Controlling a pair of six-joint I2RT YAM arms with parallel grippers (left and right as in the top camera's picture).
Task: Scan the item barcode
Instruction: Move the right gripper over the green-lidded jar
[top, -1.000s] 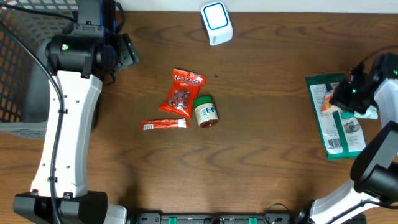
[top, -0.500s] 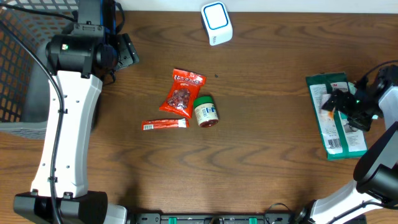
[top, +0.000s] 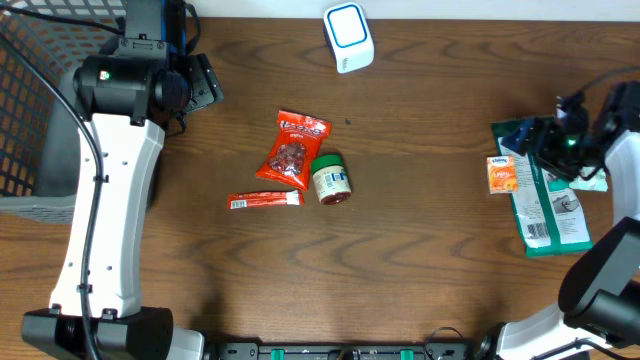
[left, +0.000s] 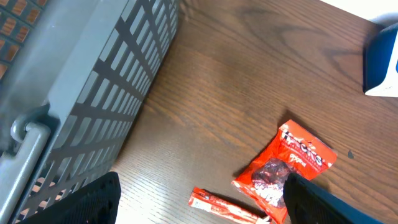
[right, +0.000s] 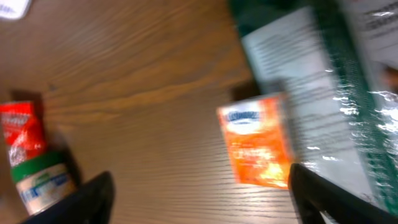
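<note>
Right gripper (right: 202, 183) is hovering, jaws apart, near the orange packet (top: 502, 174) lying just beside the green package (top: 548, 205); left gripper (left: 199, 186) is hanging wide open by the basket (left: 93, 74).

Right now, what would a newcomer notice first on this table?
A red snack bag lies mid-table, with a green-lidded jar beside it and a red stick packet left of the jar. At the right edge, a small orange pack overlaps the left edge of a green package. A white and blue scanner stands at the far edge.
</note>
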